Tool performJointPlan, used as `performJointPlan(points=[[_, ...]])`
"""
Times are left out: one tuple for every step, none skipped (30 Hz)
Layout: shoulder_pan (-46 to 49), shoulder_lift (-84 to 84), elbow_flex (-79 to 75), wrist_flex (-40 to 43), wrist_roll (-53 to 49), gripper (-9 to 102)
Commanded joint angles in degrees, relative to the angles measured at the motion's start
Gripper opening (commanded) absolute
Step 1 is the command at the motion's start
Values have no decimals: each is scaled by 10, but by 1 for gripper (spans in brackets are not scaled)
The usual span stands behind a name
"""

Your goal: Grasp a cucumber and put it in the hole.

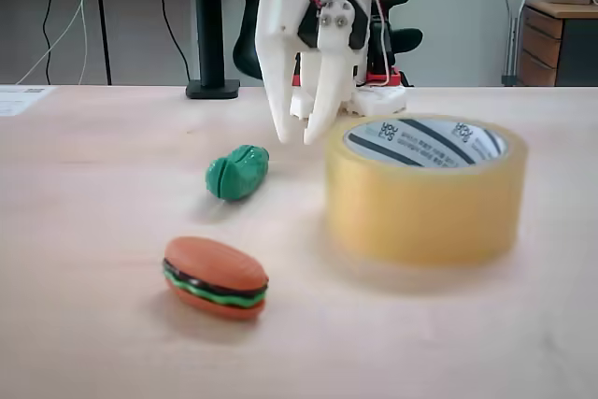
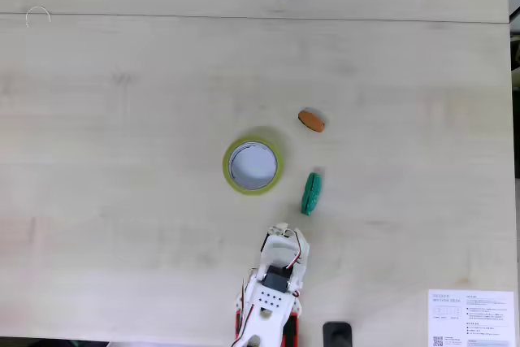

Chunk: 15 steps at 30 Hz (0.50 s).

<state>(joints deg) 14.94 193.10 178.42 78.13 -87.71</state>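
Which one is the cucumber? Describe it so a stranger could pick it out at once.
Find the big yellowish tape roll on the wooden table. In the low fixed view, the cucumber lies to its left, below the white gripper and apart from it. It is small, stubby and dark green all over, unlike the orange-brown toy burger nearer the camera.
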Motion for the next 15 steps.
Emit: performJointPlan(points=[[3,1,-2,-14,4,7],[3,1,-2,-16,4,6],[3,1,-2,-19,4,5],[3,1,-2,-27,4,3],[3,2,-2,-30,4,3],[3,2,-2,-38,2,4],[3,2,-2,-62,2,8],[3,2,-3,-85,1,13],[3,2,-4,-111,1,16],[3,2,-5,-134,1,18],[4,2,-6,-156,1,20],[4,2,-6,-179,1,22],[5,2,-11,-198,0,24],[10,2,-19,-207,0,25],[17,2,-25,-215,0,28]])
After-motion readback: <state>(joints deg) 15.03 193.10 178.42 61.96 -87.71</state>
